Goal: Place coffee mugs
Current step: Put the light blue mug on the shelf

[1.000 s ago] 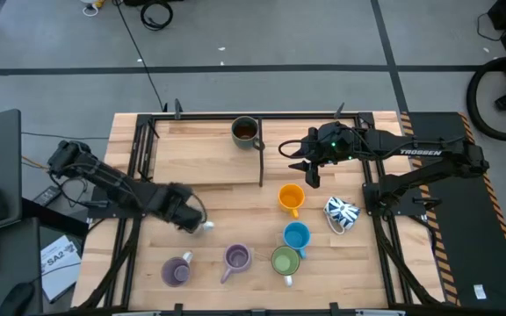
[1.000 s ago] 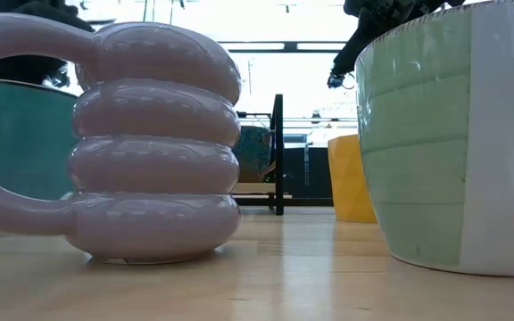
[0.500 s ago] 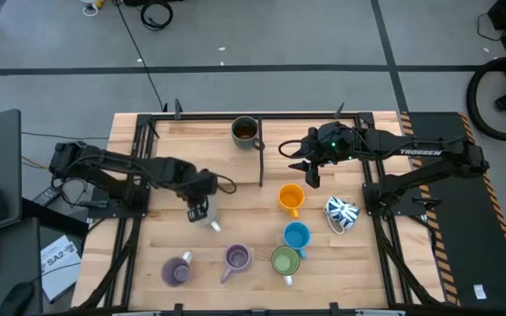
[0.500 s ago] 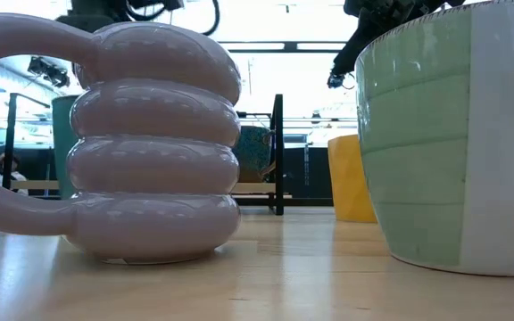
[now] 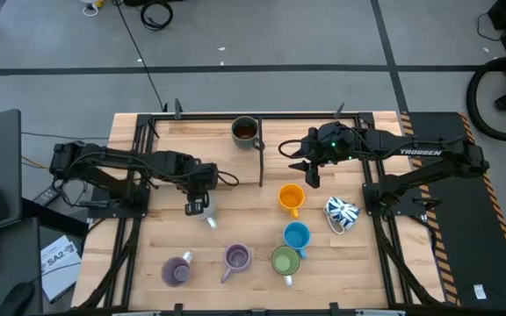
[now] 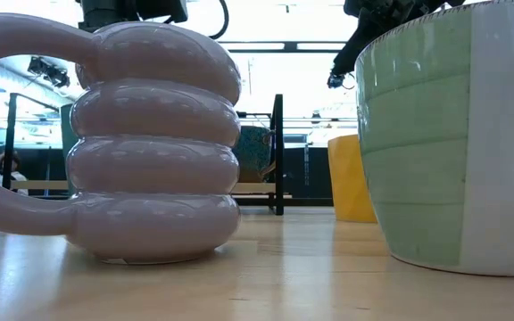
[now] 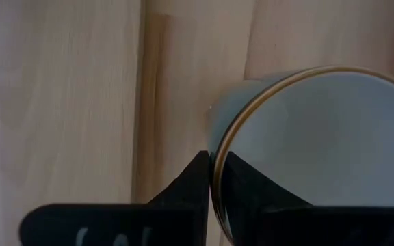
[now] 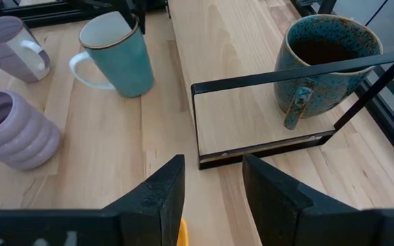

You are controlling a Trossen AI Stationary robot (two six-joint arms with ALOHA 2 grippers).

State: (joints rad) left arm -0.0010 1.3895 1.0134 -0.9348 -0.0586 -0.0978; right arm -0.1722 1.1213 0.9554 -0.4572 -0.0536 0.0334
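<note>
A pale teal mug with a gold rim (image 8: 118, 58) stands upright left of the table's middle, and my left gripper (image 5: 200, 209) is shut on its rim. Several more mugs are on the near half: orange (image 5: 291, 197), white with blue pattern (image 5: 342, 212) (lying on its side), blue (image 5: 296, 235), green (image 5: 285, 260) and two purple (image 5: 237, 257) (image 5: 177, 271). A dark speckled mug (image 5: 245, 131) stands at the far edge. My right gripper (image 5: 310, 174) hangs open above the table, right of the middle, with nothing between its fingers. My left gripper pinches the teal mug's wall at the gold rim (image 7: 214, 179), one finger inside the mug (image 7: 252, 188) and one outside (image 7: 190, 188). The fingers come from above, pointing steeply down. The mug hangs upright below them; I cannot tell whether its base touches the table.
A thin black wire frame (image 8: 286, 109) stands on the far half of the table, beside the speckled mug. Black rails (image 5: 139, 149) run along the table's left, right and far edges. Bare wood lies around the teal mug and to its left.
My left gripper has swung toward the table's right edge and a little toward the far edge, rolling its wrist, still shut on the teal mug. The mug has gone along with it, upright and turned about. My right arm has kept still.
</note>
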